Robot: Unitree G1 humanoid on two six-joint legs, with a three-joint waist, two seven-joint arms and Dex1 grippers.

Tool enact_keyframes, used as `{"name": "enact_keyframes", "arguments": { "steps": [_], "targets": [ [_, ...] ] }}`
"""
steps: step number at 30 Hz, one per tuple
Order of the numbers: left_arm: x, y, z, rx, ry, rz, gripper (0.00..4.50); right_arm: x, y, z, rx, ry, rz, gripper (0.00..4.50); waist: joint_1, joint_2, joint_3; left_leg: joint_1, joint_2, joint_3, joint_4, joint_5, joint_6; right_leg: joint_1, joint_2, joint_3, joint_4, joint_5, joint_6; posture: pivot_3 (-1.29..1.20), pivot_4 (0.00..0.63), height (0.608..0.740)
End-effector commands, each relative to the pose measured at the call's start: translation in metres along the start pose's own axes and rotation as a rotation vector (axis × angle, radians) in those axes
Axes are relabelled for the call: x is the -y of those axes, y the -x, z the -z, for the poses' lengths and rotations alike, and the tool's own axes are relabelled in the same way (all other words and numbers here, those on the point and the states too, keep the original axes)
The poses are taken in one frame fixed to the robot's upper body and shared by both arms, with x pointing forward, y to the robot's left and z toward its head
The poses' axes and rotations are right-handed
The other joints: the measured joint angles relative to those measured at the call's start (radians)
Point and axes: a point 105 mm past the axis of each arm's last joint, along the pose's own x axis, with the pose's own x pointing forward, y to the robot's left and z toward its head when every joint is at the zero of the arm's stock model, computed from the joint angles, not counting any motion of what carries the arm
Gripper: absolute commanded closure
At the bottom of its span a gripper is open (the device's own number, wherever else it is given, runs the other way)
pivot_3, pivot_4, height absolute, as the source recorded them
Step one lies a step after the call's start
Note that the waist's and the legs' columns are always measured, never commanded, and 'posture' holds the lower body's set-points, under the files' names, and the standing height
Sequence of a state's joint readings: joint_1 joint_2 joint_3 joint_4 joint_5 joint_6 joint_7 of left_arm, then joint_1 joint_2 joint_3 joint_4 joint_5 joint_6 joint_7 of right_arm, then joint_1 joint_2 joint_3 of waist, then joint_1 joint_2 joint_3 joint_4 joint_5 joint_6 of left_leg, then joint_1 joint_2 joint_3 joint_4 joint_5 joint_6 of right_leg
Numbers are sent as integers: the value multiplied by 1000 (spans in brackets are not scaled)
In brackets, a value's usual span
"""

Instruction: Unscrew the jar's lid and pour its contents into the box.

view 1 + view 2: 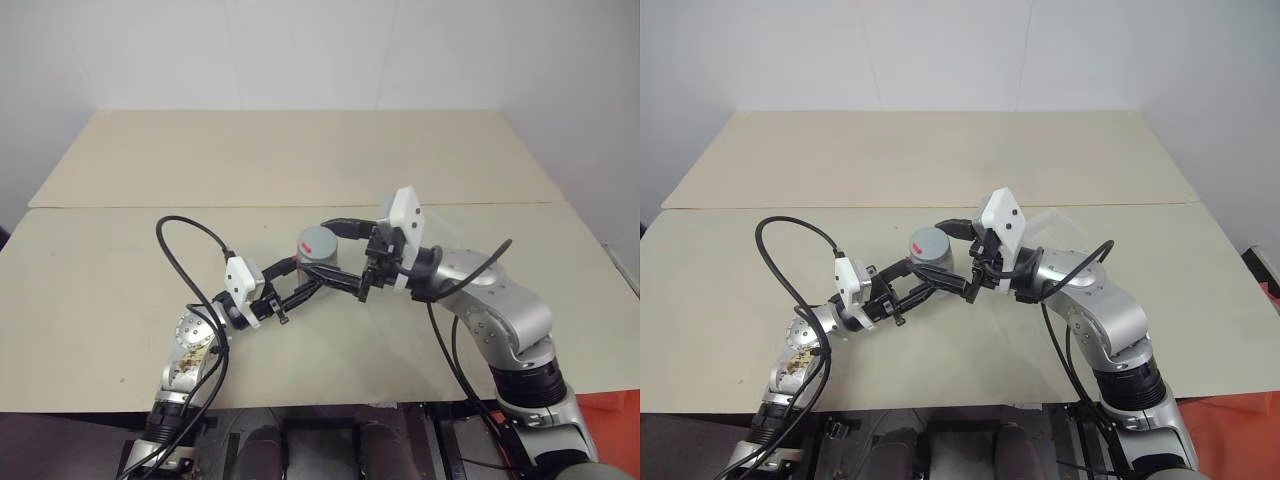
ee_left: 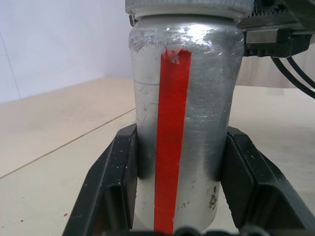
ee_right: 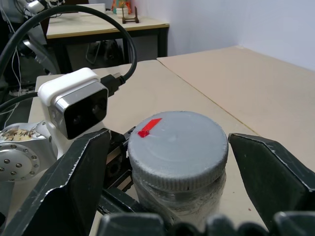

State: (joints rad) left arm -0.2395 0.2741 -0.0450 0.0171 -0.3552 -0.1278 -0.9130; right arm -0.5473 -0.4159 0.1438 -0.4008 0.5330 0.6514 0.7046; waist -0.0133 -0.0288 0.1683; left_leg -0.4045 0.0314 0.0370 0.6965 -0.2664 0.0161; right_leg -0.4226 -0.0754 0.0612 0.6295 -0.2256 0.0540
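Your left gripper (image 1: 300,283) is clamped on the jar (image 1: 318,262), its two black fingers (image 2: 110,182) pressed against opposite sides of the silver body, with the red strip on the jar's side running upright between them. You can see the jar held upright, near the middle of the beige table (image 1: 120,300), between the two arms. Its grey lid (image 3: 177,145) is on, with the small red mark near one edge of the top. Your right gripper (image 1: 362,272) comes in level from the right with its fingers (image 3: 74,182) spread wide, one on each side of the lid and clear of it, touching nothing. Behind its fingers, over the right forearm, you can make out the clear plastic box (image 1: 1055,232) on the table.
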Motion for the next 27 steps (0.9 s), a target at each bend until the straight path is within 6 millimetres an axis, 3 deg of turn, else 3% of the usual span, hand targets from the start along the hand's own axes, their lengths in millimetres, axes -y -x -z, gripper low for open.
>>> {"name": "enact_keyframes", "arguments": {
  "steps": [1, 4, 9, 10, 18, 27],
  "targets": [
    [2, -4, -9, 35, -32, 15, 2483, 2, -1, -16, 44, 42, 11, 58, 0, 0, 0, 0, 0, 0, 0, 0, 0, 0, 0, 0, 0, 0, 0, 0, 150, 740],
    [2, -4, -8, 36, -29, 14, 2483, 3, -1, -16, 48, 45, 18, 58, 0, 0, 0, 0, 0, 0, 0, 0, 0, 0, 0, 0, 0, 0, 0, 0, 150, 740],
    [2, -4, -9, 38, -27, 13, 2483, 3, -1, -15, 43, 55, 28, 1652, 0, 0, 0, 0, 0, 0, 0, 0, 0, 0, 0, 0, 0, 0, 0, 0, 150, 740],
    [2, -4, -9, 37, -27, 13, 2483, 3, -1, -15, 44, 60, 29, 1738, 0, 0, 0, 0, 0, 0, 0, 0, 0, 0, 0, 0, 0, 0, 0, 0, 150, 740],
    [4, -3, -6, 28, -21, 19, 2483, 4, -1, -17, 53, 62, 39, 1737, 0, 0, 0, 0, 0, 0, 0, 0, 0, 0, 0, 0, 0, 0, 0, 0, 150, 740],
    [4, 0, 0, -6, -39, 28, 2483, -1, 6, -35, 152, -34, -13, 1737, 0, 0, 0, 0, 0, 0, 0, 0, 0, 0, 0, 0, 0, 0, 0, 0, 150, 740]
  ]
}}
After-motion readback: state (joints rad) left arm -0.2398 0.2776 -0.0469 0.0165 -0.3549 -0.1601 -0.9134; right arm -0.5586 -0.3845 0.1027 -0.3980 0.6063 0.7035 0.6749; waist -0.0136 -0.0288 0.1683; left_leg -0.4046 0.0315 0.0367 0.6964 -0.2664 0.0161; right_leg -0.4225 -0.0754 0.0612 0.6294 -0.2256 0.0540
